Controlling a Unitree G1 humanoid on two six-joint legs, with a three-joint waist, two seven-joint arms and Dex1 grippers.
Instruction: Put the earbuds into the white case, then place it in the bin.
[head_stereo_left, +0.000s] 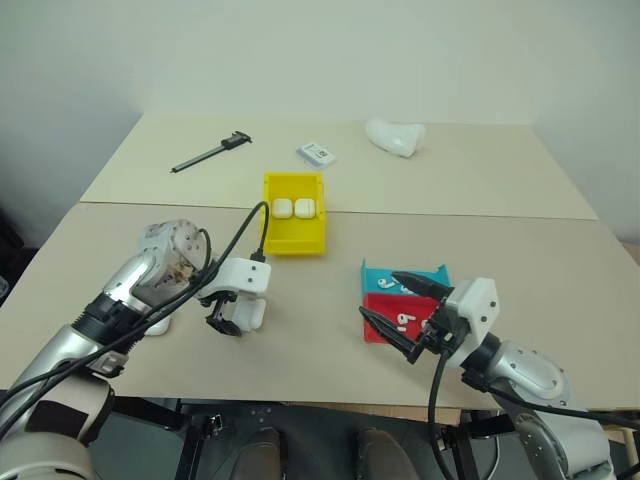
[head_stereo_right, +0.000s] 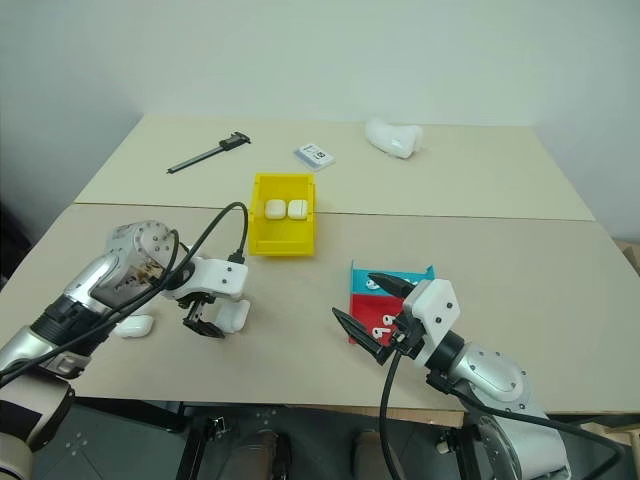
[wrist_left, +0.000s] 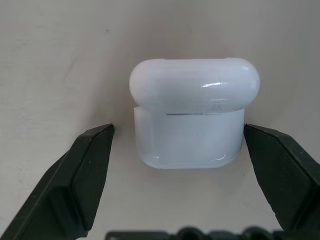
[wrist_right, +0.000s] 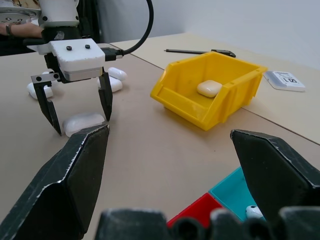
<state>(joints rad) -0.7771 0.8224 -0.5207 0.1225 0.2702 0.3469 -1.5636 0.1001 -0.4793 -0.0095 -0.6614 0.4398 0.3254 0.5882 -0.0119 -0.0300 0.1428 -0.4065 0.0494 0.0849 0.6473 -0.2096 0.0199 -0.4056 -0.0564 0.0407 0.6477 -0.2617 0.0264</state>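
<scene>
A white case (wrist_left: 190, 120) lies on the table with its lid down. My left gripper (head_stereo_left: 228, 320) points down over it, open, one finger on each side and neither touching. The right wrist view shows that left gripper (wrist_right: 77, 115) standing astride the case (wrist_right: 82, 121). My right gripper (head_stereo_left: 380, 295) is open and level, above the trays, with nothing between its fingers. Tiny white earbuds lie in the red tray (head_stereo_left: 405, 320) and the teal tray (head_stereo_left: 405, 287). The yellow bin (head_stereo_left: 295, 238) stands mid-table with two white cases (head_stereo_left: 294, 208) inside.
Another white case (head_stereo_left: 158, 325) lies at the left near my left arm. On the far table lie a black caliper (head_stereo_left: 212, 152), a small white box (head_stereo_left: 317, 153) and a lumpy white object (head_stereo_left: 395, 135). A seam runs between the two tables behind the bin.
</scene>
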